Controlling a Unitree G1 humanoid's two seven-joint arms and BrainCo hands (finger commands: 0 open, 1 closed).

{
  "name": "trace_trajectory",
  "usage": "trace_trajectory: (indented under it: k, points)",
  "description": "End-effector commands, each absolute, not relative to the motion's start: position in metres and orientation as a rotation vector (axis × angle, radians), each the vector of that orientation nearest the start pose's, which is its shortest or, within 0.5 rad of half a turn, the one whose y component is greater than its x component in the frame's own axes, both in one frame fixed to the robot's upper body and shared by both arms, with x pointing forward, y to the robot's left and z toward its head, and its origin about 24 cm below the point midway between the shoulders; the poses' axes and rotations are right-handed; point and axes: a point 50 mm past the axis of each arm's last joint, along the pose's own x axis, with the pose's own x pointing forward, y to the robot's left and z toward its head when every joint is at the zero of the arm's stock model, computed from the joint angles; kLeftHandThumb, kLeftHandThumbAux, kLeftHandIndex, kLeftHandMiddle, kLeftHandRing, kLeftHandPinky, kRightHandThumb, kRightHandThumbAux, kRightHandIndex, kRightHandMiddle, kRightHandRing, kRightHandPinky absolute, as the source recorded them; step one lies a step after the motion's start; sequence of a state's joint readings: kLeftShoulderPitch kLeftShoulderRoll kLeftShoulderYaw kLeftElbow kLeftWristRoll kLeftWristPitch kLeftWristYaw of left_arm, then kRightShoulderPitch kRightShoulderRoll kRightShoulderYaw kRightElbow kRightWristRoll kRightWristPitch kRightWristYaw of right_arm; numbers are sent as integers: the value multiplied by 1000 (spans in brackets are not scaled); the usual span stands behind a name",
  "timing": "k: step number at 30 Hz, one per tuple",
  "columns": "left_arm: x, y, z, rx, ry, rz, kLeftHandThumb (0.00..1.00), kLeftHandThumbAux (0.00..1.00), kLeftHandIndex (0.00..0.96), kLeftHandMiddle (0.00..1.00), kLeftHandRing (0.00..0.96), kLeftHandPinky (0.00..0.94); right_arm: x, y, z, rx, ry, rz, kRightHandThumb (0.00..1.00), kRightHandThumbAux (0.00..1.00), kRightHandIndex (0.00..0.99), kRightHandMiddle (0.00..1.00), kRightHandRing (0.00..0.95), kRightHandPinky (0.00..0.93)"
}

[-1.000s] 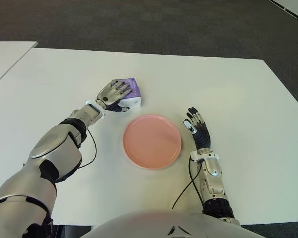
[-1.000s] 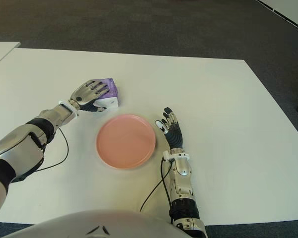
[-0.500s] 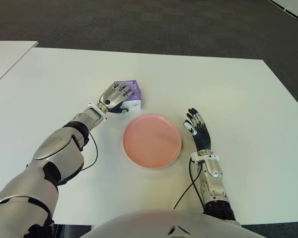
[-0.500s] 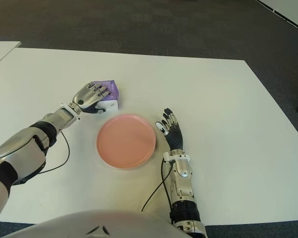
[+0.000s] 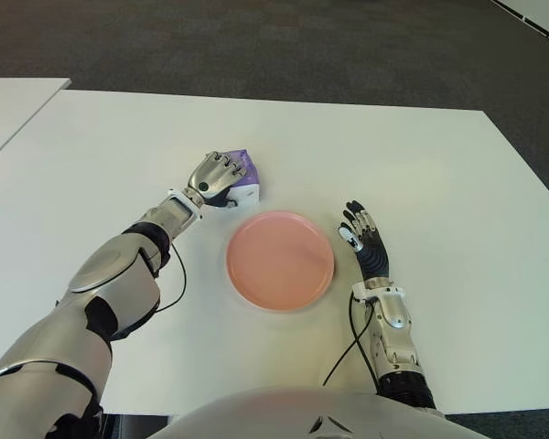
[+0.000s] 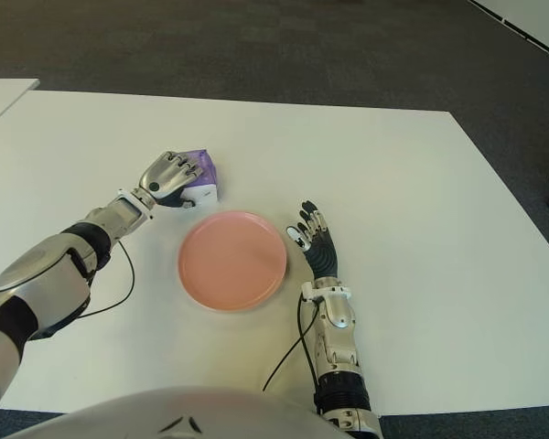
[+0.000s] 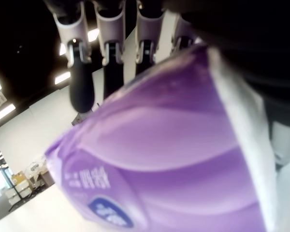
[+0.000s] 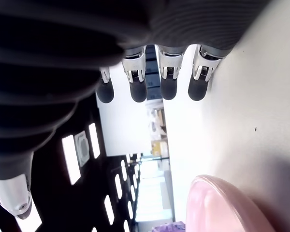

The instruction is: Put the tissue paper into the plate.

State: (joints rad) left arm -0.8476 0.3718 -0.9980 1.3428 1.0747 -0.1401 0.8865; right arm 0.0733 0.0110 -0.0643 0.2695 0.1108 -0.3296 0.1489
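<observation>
A purple and white tissue pack (image 5: 242, 177) sits on the white table just behind the pink plate (image 5: 280, 260), at its far left. My left hand (image 5: 216, 174) covers the pack from the left with fingers curled over its top. The left wrist view shows the purple pack (image 7: 169, 159) filling the palm, with fingertips (image 7: 81, 92) wrapped past its far edge. My right hand (image 5: 363, 240) shows flat beside the plate's right rim, fingers straight and spread, holding nothing.
The white table (image 5: 421, 174) stretches wide around the plate. Its far edge meets dark carpet (image 5: 274, 46). A second white table corner (image 5: 9, 101) shows at the far left. Black cables (image 5: 343, 343) trail from both wrists.
My left hand's fingers have curled tighter over the tissue pack and closed on it. The pack has shifted slightly. The right hand and plate have stayed put.
</observation>
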Motion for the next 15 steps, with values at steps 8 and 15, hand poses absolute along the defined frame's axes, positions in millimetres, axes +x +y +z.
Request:
trace_trajectory:
  k: [8,15]
  points:
    - [313,175,-22,1730,-324,-299,948,653,380,508,535,798,216,-167,-24,128,110,10,447,573,77,58,13,17]
    - [328,171,11,1281,-369,-7,865,667,394,535,797,813,216,-167,-25,122,108,8,447,569,83,63,12,12]
